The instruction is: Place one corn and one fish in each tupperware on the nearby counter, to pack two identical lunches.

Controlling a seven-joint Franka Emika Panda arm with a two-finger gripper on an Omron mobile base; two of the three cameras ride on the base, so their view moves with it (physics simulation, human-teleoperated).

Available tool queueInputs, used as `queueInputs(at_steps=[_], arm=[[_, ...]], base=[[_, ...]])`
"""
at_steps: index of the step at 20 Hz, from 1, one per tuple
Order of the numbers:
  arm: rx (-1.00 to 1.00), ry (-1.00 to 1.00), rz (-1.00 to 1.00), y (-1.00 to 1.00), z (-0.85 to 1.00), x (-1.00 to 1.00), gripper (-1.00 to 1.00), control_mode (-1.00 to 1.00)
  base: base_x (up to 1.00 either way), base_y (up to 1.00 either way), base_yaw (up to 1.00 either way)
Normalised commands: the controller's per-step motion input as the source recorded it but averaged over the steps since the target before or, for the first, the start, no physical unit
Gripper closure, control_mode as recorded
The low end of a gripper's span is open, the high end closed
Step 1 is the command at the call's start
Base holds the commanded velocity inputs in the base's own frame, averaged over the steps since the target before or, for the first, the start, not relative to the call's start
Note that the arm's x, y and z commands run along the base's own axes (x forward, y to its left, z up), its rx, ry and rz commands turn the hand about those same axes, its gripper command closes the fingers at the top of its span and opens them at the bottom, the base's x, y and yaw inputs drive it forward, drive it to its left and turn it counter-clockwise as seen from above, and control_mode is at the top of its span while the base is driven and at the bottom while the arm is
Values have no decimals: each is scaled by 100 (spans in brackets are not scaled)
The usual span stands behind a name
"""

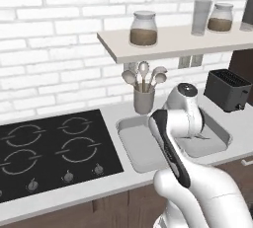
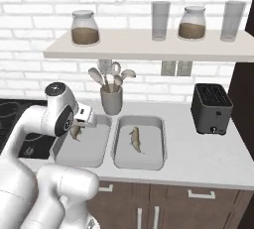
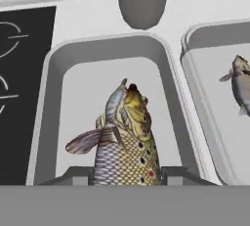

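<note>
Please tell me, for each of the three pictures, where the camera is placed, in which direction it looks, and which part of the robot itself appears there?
Left base view: behind the arm's left, looking forward and down at cooktop, counter and trays; the white arm rises lower right.
Right base view: behind the arm's right, looking down at both tupperware trays; the arm rises lower left, end effector holding a fish.
Hand view: on the hand, looking along the end effector into the left tray.
Shared: both base views show the utensil cup and toaster.

Pale counter [image 2: 198, 158] with two tupperware trays [image 2: 141, 161], utensil cup [image 2: 112, 101], toaster [image 2: 211, 109], cooktop [image 1: 49, 153].
</note>
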Motion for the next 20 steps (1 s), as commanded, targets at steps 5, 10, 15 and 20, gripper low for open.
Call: queueInputs(at_steps=[5,10,15,20], arm=[[10,0,-6,54,-97,95,100,-100],[0,-2,-7,35,-34,62,-100,-100],[0,0,-5,1,1,15,-100,-100],[1,9,-8,-7,34,-11,-100,-100]], base=[[0,0,0],[0,0,0],[0,0,0],[0,0,0]])
